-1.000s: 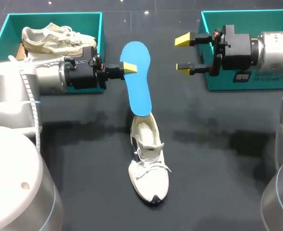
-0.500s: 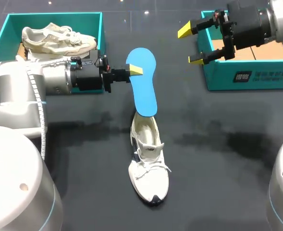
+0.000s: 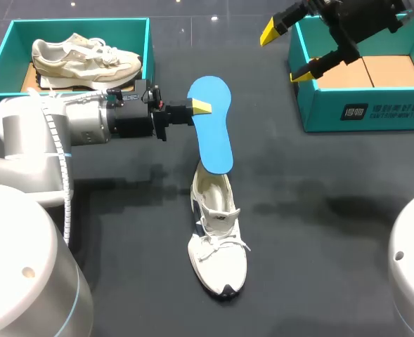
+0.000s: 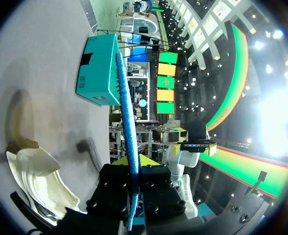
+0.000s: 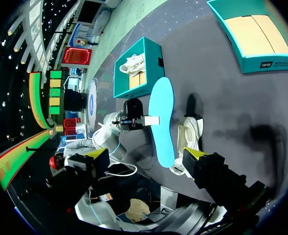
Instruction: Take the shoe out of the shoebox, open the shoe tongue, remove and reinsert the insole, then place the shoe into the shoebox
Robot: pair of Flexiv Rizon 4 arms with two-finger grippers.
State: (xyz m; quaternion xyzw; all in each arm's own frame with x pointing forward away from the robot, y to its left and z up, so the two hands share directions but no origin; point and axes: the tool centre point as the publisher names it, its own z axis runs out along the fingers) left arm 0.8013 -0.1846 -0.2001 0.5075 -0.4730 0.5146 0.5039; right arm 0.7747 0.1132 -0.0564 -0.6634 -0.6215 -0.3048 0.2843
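Observation:
A blue insole (image 3: 212, 123) hangs over the middle of the table with my left gripper (image 3: 200, 107) shut on its edge; its near end is over the heel of a white shoe (image 3: 218, 239) that lies on the table. In the left wrist view the insole (image 4: 124, 112) shows edge-on between the fingers of the left gripper (image 4: 132, 160), and the shoe (image 4: 38, 174) lies below it. My right gripper (image 3: 286, 52) is open and empty, raised by the left wall of the right teal shoebox (image 3: 361, 112). From the right gripper (image 5: 147, 155) I see the insole (image 5: 162, 117) and shoe (image 5: 190, 137) below.
A second teal shoebox (image 3: 3, 60) at the far left holds a beige shoe (image 3: 80, 57). The right shoebox shows only its cardboard floor (image 3: 375, 70). My left arm (image 3: 66, 126) lies across the table in front of the left box.
My right arm has lifted and stayed by the left wall of the right box, still open. My left gripper has carried the insole slightly right and toward me. The white shoe has not moved.

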